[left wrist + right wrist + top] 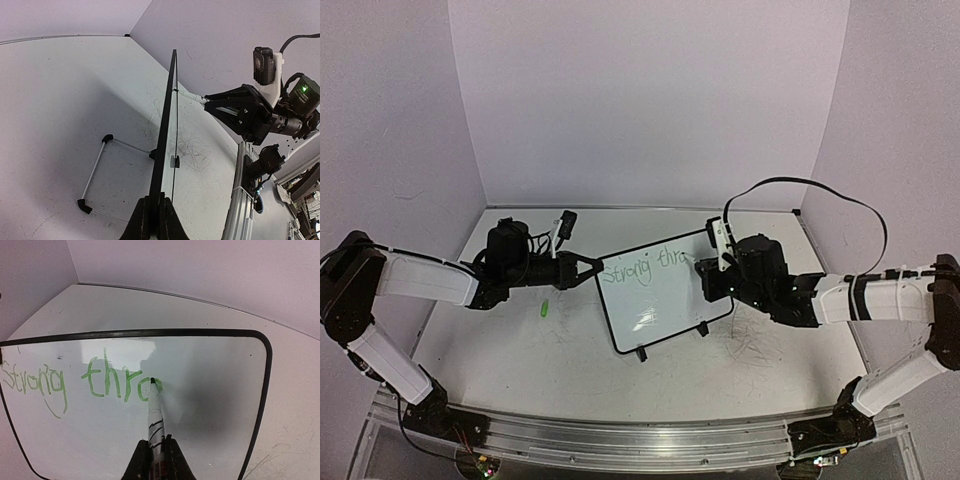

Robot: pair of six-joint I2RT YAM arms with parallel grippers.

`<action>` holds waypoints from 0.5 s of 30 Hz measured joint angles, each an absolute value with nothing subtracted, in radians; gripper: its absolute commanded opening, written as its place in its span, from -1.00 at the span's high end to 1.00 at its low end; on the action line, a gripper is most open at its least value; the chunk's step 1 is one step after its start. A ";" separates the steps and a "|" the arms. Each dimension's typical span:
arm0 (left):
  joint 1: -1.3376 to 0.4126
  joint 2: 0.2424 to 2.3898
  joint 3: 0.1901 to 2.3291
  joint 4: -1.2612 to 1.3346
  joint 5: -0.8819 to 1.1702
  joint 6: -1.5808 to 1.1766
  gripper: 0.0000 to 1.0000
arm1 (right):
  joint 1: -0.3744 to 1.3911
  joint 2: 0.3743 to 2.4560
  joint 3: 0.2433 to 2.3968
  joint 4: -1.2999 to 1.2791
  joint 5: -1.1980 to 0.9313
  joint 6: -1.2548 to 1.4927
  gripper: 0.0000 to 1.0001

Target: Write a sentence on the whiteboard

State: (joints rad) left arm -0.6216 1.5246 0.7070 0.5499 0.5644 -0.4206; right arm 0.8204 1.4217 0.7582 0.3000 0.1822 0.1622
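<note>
Green handwritten lettering reading "Strong thro" crosses the small black-framed whiteboard, which stands midway between the left and right edges of the white tabletop. The left gripper pinches its left edge; the right gripper clamps a white marker, tip apparently touching the last letter.

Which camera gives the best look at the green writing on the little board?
The right wrist view: the green writing spans the left half of the picture, face-on, reading "Strong thro". The top view shows it small and slanted. The left wrist view sees the whiteboard edge-on, so no letters show.
</note>
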 measured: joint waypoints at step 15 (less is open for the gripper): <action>-0.622 1.525 0.707 0.550 0.565 -0.421 1.00 | 0.820 1.422 0.770 0.292 0.166 0.161 1.00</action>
State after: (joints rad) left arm -0.6216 1.5246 0.7068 0.5500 0.5645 -0.4207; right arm 0.8205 1.4219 0.7704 0.2922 0.1665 0.1610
